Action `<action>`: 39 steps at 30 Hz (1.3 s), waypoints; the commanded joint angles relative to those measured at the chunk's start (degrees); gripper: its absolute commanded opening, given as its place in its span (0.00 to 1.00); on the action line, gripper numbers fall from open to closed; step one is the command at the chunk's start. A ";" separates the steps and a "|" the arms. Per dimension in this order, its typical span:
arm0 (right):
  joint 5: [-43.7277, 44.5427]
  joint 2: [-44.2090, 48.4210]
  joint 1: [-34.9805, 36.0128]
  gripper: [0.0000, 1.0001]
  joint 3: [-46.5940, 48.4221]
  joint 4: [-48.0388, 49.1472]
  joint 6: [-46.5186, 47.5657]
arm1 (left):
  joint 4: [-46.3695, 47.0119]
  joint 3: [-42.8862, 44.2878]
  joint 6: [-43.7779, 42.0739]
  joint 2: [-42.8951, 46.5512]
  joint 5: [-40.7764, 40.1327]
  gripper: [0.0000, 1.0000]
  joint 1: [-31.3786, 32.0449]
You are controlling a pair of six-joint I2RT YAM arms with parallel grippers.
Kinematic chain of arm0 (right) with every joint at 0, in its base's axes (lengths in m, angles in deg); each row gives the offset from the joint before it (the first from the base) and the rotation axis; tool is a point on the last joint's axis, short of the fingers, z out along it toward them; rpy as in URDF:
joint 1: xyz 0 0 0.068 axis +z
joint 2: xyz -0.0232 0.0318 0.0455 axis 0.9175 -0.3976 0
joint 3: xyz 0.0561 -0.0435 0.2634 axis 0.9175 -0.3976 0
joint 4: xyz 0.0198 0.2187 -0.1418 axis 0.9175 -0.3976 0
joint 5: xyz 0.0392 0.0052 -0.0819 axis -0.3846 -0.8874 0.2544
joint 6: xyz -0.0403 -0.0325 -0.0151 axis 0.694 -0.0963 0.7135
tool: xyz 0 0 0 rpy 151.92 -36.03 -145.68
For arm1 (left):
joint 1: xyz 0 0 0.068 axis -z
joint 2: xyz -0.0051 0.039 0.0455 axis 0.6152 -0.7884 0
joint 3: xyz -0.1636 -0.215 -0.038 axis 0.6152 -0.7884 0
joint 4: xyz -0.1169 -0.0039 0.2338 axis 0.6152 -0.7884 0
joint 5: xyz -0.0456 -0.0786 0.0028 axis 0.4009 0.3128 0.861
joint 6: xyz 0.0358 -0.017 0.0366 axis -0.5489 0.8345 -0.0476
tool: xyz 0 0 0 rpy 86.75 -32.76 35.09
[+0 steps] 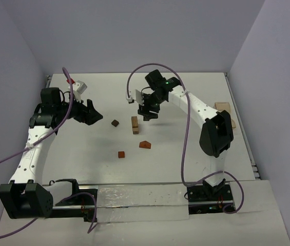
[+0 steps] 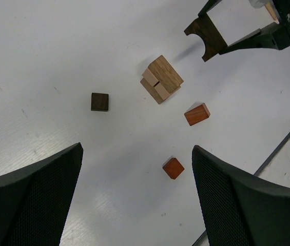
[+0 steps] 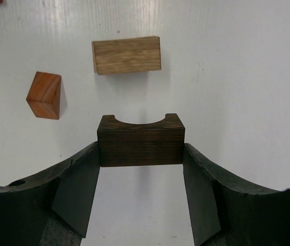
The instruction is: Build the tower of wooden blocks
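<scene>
The wood block tower [image 1: 135, 124] is a short tan stack at mid-table: a long block lying across smaller ones, as the left wrist view [image 2: 161, 79] shows. My right gripper [image 1: 148, 114] is shut on a dark brown arch block [image 3: 140, 140], held in the air just right of and behind the stack, with the arch's notch pointing away from the wrist. The arch also shows in the left wrist view [image 2: 206, 35]. My left gripper [image 1: 91, 114] is open and empty, left of the blocks, above the table.
A dark cube [image 1: 115, 123] lies left of the stack. A reddish wedge [image 1: 145, 145] and a reddish cube [image 1: 121, 154] lie nearer the arms. A light-tan wooden box [image 1: 224, 110] sits at the right edge behind the right arm.
</scene>
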 commanded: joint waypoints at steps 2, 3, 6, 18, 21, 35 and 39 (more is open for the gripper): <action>2.27 1.62 4.06 0.28 3.49 0.32 -3.28 | 2.93 0.42 0.40 0.95 -0.24 0.93 -0.16; 2.28 1.10 4.24 0.28 3.89 0.38 -3.34 | 2.81 0.47 0.45 0.95 -0.24 0.93 -0.16; 1.98 -0.57 5.39 0.28 5.64 0.22 -3.85 | 3.03 0.33 0.52 1.28 -0.16 0.93 -0.16; 2.02 -7.28 6.98 0.28 12.47 -1.91 -4.25 | 3.07 0.40 0.65 1.22 0.56 0.93 -0.16; 1.99 -7.93 6.98 0.28 12.29 -1.72 -4.67 | 3.23 0.48 0.81 1.22 0.55 0.94 -0.16; 0.92 -8.67 7.04 0.29 9.65 0.47 -5.50 | 3.15 0.83 0.90 0.69 0.73 0.94 -0.16; 0.78 -8.98 7.03 0.30 9.17 0.73 -5.50 | 3.37 0.53 1.08 0.78 1.03 0.94 -0.16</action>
